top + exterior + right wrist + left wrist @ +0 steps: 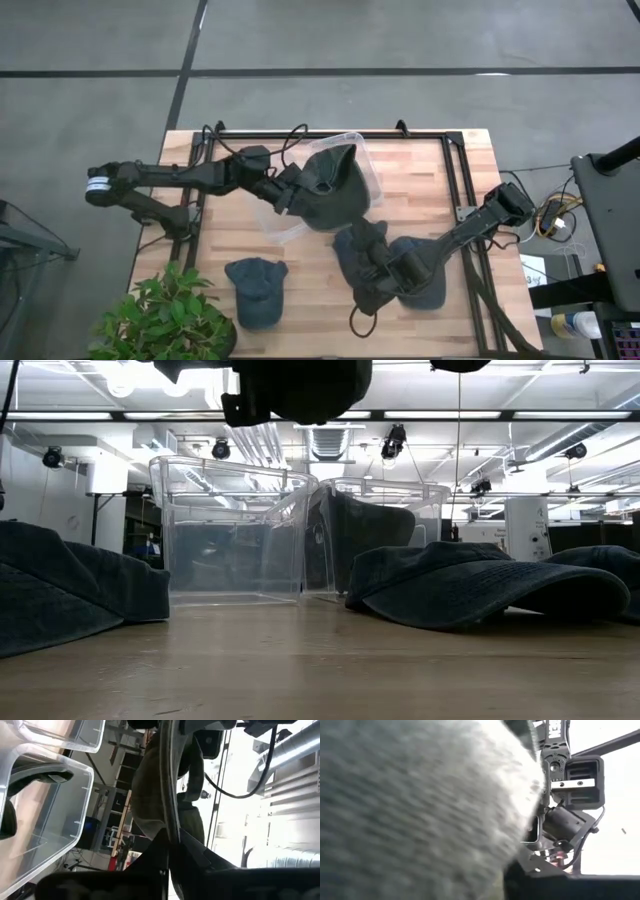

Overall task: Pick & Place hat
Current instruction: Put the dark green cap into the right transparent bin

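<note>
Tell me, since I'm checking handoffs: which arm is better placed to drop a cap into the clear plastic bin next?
Left. The left gripper holds a dark cap right over the clear plastic bin. The right gripper is raised well above the caps lying on the table.

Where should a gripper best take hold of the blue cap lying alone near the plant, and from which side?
Probably the blue cap is best gripped at its crown from straight above: it lies flat, apart from the other hats, so its soft top can be pinched.

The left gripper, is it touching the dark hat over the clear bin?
Touching: in the high view the left gripper meets the dark hat, and fabric fills its wrist view.
</note>
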Controlling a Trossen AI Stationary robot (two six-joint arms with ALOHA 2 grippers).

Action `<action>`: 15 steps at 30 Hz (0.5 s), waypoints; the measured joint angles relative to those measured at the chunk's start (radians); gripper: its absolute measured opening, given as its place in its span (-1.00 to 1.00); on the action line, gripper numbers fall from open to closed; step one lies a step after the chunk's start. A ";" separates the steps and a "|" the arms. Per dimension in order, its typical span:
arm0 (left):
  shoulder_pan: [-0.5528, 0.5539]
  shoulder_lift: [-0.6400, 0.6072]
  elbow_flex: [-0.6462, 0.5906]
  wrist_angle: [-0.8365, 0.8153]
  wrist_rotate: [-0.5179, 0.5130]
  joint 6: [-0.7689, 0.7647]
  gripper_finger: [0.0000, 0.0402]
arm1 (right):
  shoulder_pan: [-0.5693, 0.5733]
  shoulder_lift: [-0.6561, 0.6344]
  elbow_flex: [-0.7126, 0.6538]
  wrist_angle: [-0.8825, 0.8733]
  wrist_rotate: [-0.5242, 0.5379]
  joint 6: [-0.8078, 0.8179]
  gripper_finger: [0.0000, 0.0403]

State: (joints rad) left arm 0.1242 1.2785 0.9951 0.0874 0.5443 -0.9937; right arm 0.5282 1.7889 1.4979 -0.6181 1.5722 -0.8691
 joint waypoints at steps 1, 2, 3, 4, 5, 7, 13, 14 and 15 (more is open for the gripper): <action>0.000 0.000 0.000 0.003 -0.008 0.028 -0.80 | -0.002 0.000 0.000 0.000 0.000 0.001 -0.95; 0.000 -0.001 0.000 0.006 -0.015 0.053 -0.77 | -0.003 0.000 0.000 0.001 0.000 0.002 -0.95; 0.000 -0.003 0.000 0.007 -0.027 0.077 -0.73 | -0.005 0.000 0.000 0.002 0.000 0.003 -0.95; 0.000 -0.004 0.000 0.010 -0.038 0.098 -0.69 | -0.008 0.000 0.000 0.003 -0.001 0.004 -0.95; 0.000 -0.007 0.000 0.016 -0.046 0.114 -0.65 | -0.009 0.000 0.000 0.003 0.000 0.006 -0.95; 0.000 -0.010 0.001 0.027 -0.059 0.130 -0.55 | -0.014 0.000 0.000 0.006 -0.001 0.008 -0.95; 0.005 -0.036 0.002 0.026 -0.091 0.120 -0.25 | -0.073 0.000 0.000 0.008 -0.006 0.009 -0.96; 0.006 -0.042 0.002 0.026 -0.094 0.114 -0.22 | -0.087 0.000 0.001 0.008 -0.005 0.009 -0.96; 0.007 -0.048 0.002 0.023 -0.094 0.112 -0.20 | -0.100 -0.001 0.001 0.008 -0.005 0.009 -0.96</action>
State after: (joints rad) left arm 0.1312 1.2307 0.9968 0.1104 0.4501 -0.8816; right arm 0.4283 1.7884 1.4990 -0.6106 1.5673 -0.8600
